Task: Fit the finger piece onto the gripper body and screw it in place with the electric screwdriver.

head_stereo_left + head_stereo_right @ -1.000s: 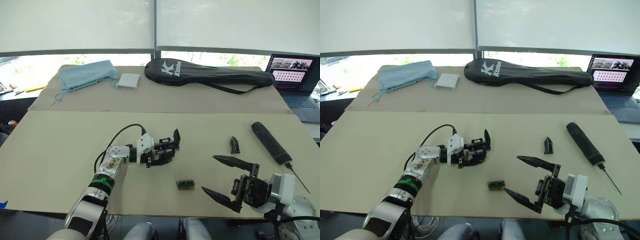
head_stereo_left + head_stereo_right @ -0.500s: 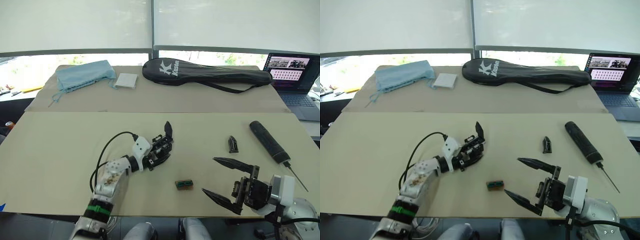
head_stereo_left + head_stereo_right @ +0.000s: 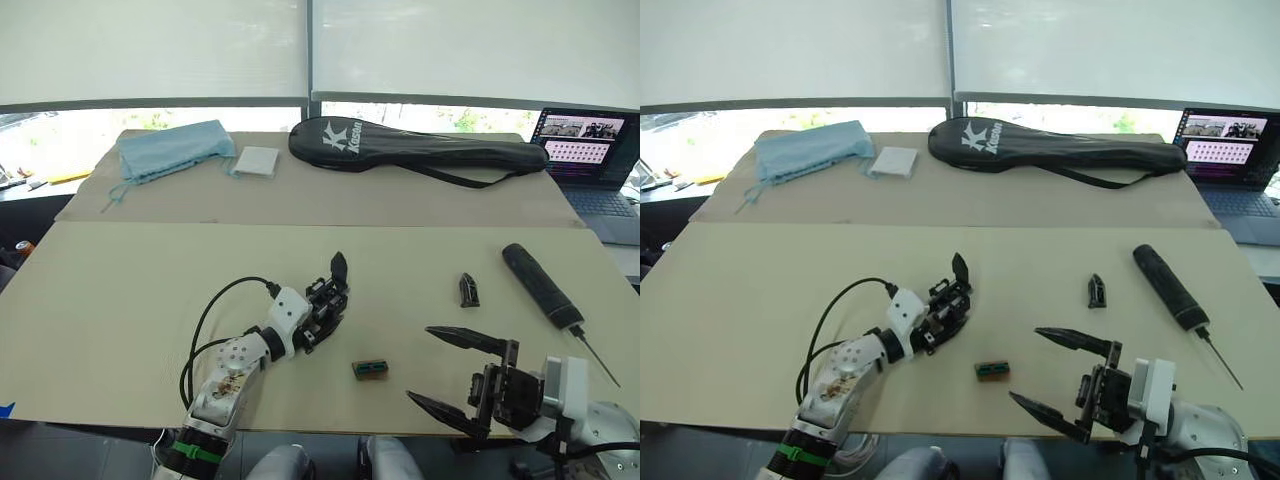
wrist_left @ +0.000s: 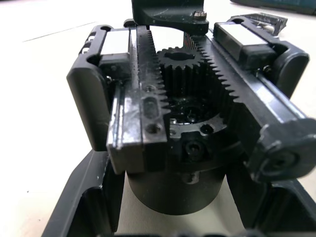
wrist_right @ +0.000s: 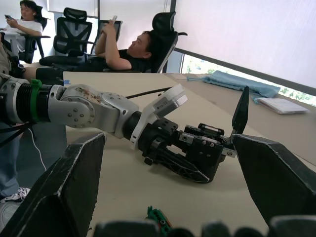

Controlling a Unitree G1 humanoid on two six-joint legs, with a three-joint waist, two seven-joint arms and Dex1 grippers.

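Observation:
My left gripper is shut on the gripper body, a black block held just above the table's middle with its pointed finger aimed away from me. The left wrist view shows the body's gear and toothed racks close up between my fingers. The finger piece lies on the table to the right. Beyond it rests the electric screwdriver, its thin bit toward the near right. My right gripper hovers open by the near edge, empty, facing the gripper body.
A small green-and-brown box lies between the grippers. On the far table are a black racket bag, a blue cloth and a white square. A laptop stands far right. People sit in chairs behind.
The left arm has swung inward, turning the gripper body so its finger points away. The right gripper has sunk a little toward the near edge, still open.

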